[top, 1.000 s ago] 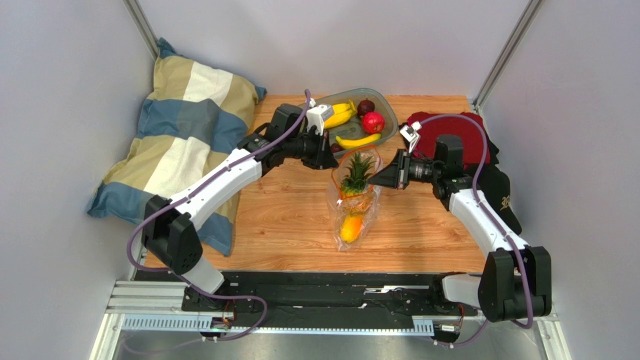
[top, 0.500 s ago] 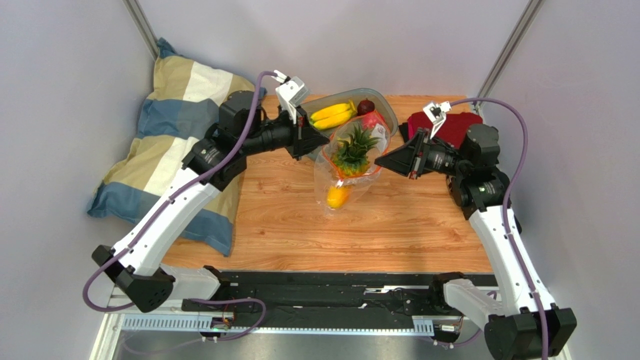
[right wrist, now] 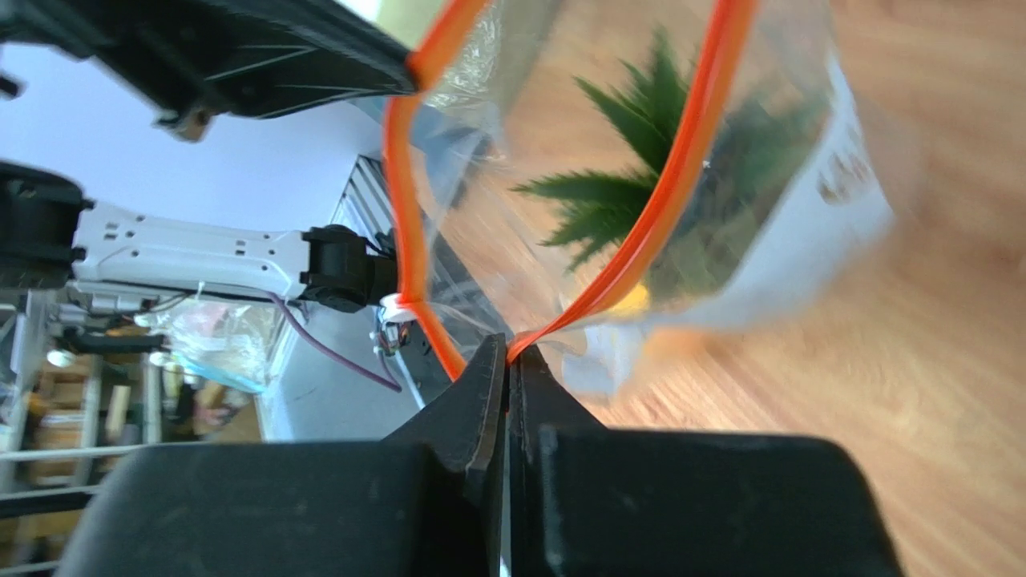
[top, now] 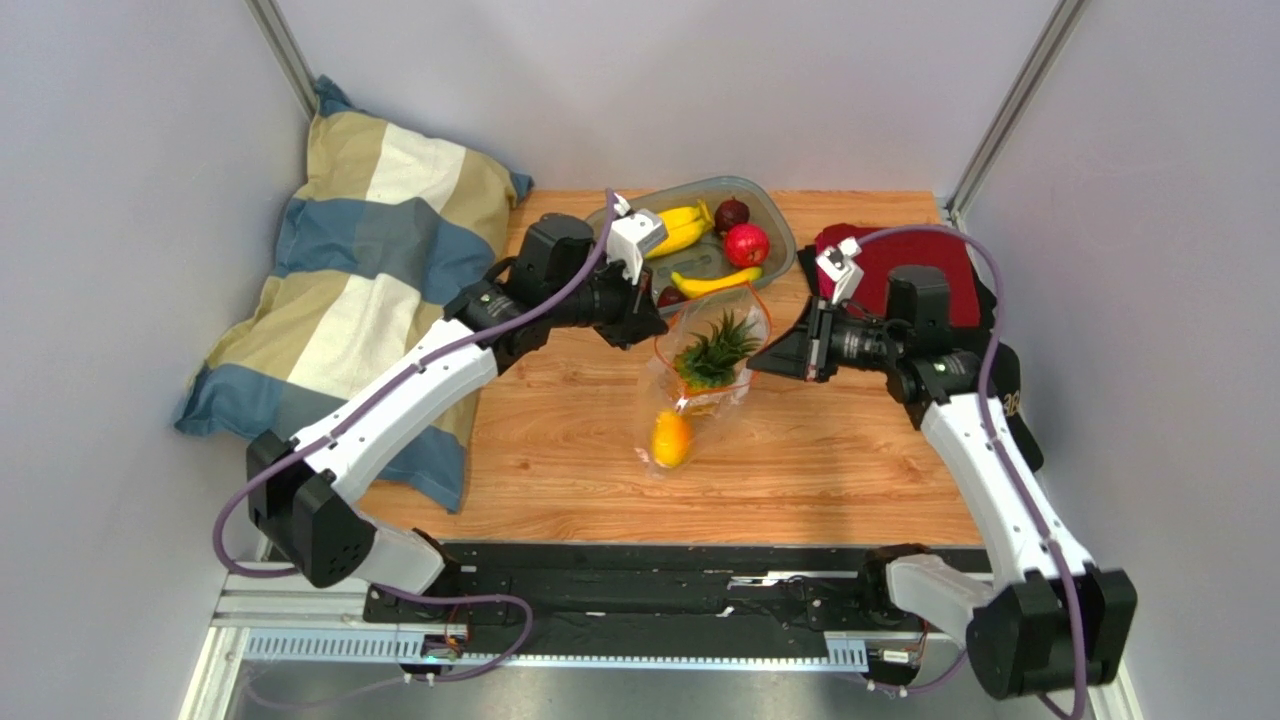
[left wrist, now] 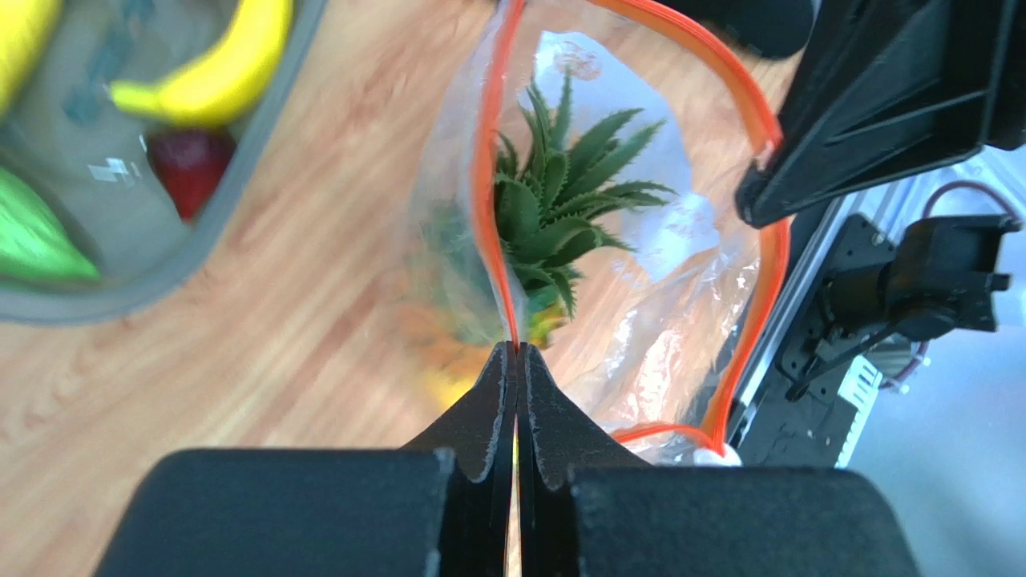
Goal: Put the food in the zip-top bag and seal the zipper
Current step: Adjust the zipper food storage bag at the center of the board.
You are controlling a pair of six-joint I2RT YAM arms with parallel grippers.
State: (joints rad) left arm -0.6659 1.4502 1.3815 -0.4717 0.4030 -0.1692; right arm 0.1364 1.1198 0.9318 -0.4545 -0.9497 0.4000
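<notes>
"Two grippers on one bag, so what did each hold?"

"The left gripper (left wrist: 516,355) was pinched tight on the zipper (left wrist: 496,216) at one side of the mouth. The right gripper (right wrist: 508,349) was clamped on the opposite side, so the mouth gaped between them."

"Where was the zip-top bag (top: 694,398)?"

"Just on the near side of the tray (top: 774,225). The pineapple (top: 709,353) sat inside it, with the mango (top: 670,438) at the end farthest from the tray."

"And in the tray?"

"Bananas (top: 684,228), a red round fruit (top: 745,245), a dark fruit (top: 732,212) and a cucumber (left wrist: 30,235). The white slider (left wrist: 715,456) sat at the zipper's end away from the tray."
</notes>
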